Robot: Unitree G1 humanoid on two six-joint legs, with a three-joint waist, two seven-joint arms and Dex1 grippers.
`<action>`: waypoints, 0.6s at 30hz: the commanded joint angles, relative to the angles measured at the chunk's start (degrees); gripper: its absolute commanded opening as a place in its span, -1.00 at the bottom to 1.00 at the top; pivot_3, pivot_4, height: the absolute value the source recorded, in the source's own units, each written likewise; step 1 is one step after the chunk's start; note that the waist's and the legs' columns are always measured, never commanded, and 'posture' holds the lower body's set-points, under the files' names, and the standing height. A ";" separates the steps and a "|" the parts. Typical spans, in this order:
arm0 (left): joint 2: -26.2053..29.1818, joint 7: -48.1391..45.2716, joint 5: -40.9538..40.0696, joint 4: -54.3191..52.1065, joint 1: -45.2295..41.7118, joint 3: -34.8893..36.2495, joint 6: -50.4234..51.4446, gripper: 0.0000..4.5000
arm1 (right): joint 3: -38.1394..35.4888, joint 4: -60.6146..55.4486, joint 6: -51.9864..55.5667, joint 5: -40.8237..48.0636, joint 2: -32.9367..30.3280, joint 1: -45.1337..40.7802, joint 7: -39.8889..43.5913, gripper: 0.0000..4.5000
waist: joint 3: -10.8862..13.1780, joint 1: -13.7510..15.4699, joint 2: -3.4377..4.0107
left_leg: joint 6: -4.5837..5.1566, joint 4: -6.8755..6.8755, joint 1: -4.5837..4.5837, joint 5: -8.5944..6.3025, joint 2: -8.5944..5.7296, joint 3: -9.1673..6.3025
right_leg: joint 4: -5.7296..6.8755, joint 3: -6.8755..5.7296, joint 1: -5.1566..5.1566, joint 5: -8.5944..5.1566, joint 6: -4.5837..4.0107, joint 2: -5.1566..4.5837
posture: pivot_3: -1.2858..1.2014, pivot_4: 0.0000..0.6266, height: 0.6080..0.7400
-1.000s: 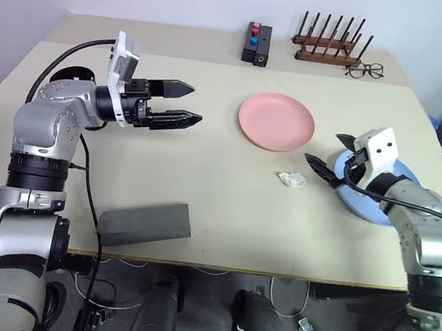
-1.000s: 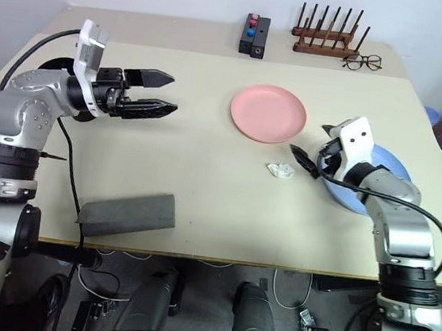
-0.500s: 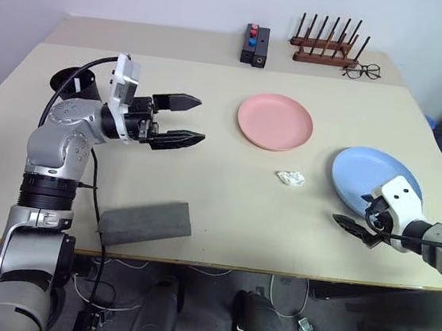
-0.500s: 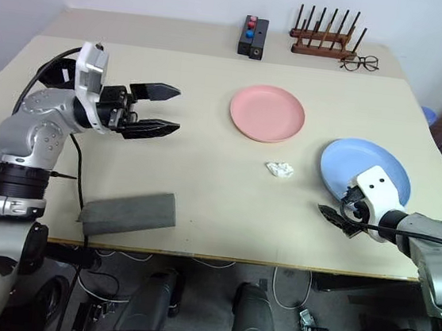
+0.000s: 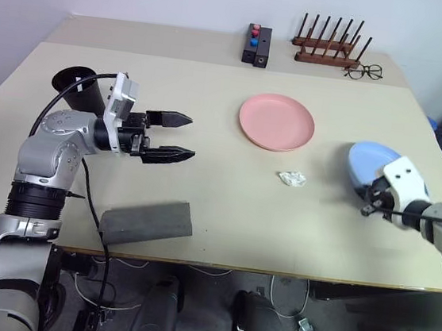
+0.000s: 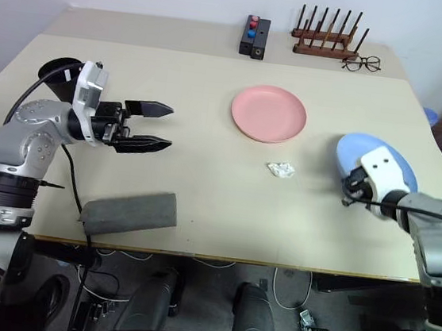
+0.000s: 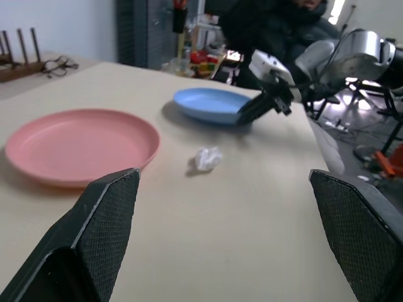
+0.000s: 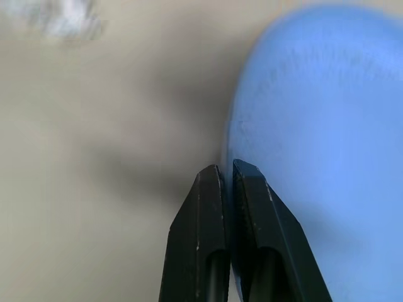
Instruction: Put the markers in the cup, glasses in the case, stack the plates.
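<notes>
Two plates wait to be stacked on a beige table (image 5: 204,172): the pink plate (image 5: 276,121) lies flat near the middle, and the blue plate (image 6: 377,163) sits toward the robot's right, its near rim pinched between the pressed-together fingers of the right gripper (image 8: 228,189) and apparently tipped up off the tabletop. The left gripper (image 5: 178,137) hovers over the table's left half, fingers spread wide and holding nothing, pointing toward the pink plate with the cup (image 5: 77,85) just behind its arm. A grey case (image 5: 146,222) lies at the near edge, and a crumpled white scrap (image 5: 290,178) rests between the two plates. A pair of glasses lies by the wooden rack at the far right, but no marker can be made out on the table. With the grip only at the rim, the carry likely calls for keeping the blue plate close to level, lifting it clear of the scrap, and centring it over the pink plate before letting go, so it settles without sliding off.
</notes>
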 commanded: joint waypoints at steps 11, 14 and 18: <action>0.64 4.48 -1.58 -1.80 -0.42 4.36 -1.20 1.00 | 14.81 21.24 -24.41 -12.00 17.43 -25.94 -4.44 -0.97 | 0.03 -1.44 0.01 | 0.01 -0.21 0.01 0.02 0.00 0.00 | 0.05 0.01 -0.10 0.06 0.13 0.04 | 0.03 -0.52 1.00; 1.06 5.35 -1.87 -3.12 0.70 4.93 -0.88 1.00 | 16.63 25.83 -28.89 -13.57 20.14 -28.91 -3.79 -0.97 | 0.03 -1.36 0.01 | 0.01 -0.27 0.01 0.02 -0.01 0.00 | 0.04 0.01 -0.10 0.06 0.17 0.04 | 0.03 -0.52 1.00; 1.73 6.67 -2.88 -5.98 3.17 6.16 0.23 1.00 | 20.74 31.92 -32.98 -15.69 25.95 -32.19 -1.93 -0.97 | 0.03 -1.81 0.01 | 0.00 -0.36 0.05 0.03 -0.01 0.01 | 0.05 0.01 -0.13 0.09 0.26 0.04 | 0.03 -0.52 1.00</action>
